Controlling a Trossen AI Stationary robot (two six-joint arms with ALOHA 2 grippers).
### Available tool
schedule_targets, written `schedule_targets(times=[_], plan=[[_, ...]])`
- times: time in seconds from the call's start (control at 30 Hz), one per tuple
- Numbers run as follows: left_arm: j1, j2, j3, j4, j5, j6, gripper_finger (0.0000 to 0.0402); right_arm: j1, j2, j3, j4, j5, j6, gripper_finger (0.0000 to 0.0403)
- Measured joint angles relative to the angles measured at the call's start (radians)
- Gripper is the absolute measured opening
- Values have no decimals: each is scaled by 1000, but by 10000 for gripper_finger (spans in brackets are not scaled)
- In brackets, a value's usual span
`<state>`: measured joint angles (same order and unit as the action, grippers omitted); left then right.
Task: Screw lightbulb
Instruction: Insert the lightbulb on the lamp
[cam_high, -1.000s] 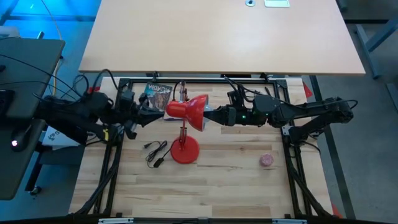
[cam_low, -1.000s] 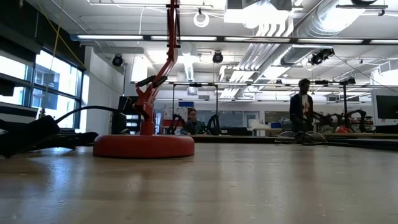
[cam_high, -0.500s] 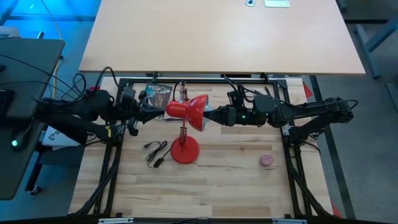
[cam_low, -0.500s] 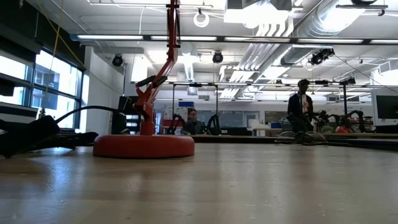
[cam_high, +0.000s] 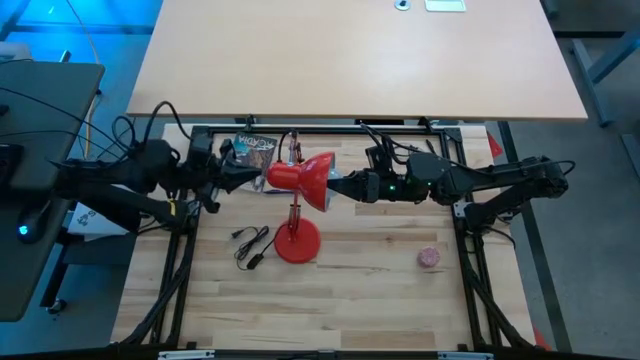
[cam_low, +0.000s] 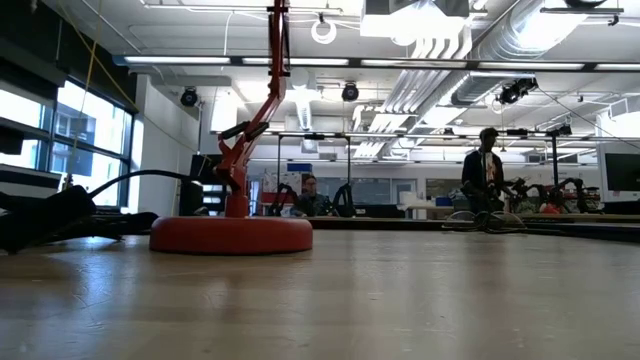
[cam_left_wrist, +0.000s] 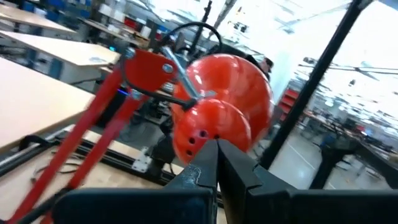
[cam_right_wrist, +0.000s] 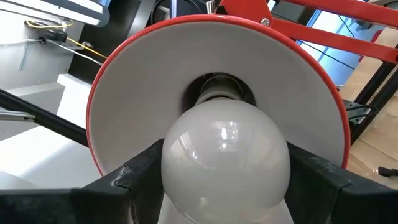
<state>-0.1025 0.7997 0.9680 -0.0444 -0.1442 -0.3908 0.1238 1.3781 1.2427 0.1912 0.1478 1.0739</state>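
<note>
Lightbulb (cam_right_wrist: 225, 160) is clamped in right gripper (cam_right_wrist: 224, 180) fingers at the socket inside the red shade (cam_right_wrist: 137, 93), seating unfinished; left gripper (cam_left_wrist: 217, 163) fingers together behind the shade.

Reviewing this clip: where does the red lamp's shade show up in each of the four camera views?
High view: the lamp shade sits centre-left, between the two grippers.
Low view: the shade is not in it; only the red lamp base and stem show.
Left wrist view: its rounded red back fills the centre.
Right wrist view: its white inside rings the lightbulb, held by the right gripper.
Shared landmark: the lamp's red stem.
</note>
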Motion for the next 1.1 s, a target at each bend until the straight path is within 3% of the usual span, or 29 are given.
schedule_targets(times=[0.17,0.53,1.1], plan=[[-1,15,0,10,63,0,0,0,0,0,0,0,0,250],[11,29,0,21,30,35,0,0,0,0,2,-1,0,250],[19,41,0,28,76,26,0,0,-1,-1,1,-6,51,250]])
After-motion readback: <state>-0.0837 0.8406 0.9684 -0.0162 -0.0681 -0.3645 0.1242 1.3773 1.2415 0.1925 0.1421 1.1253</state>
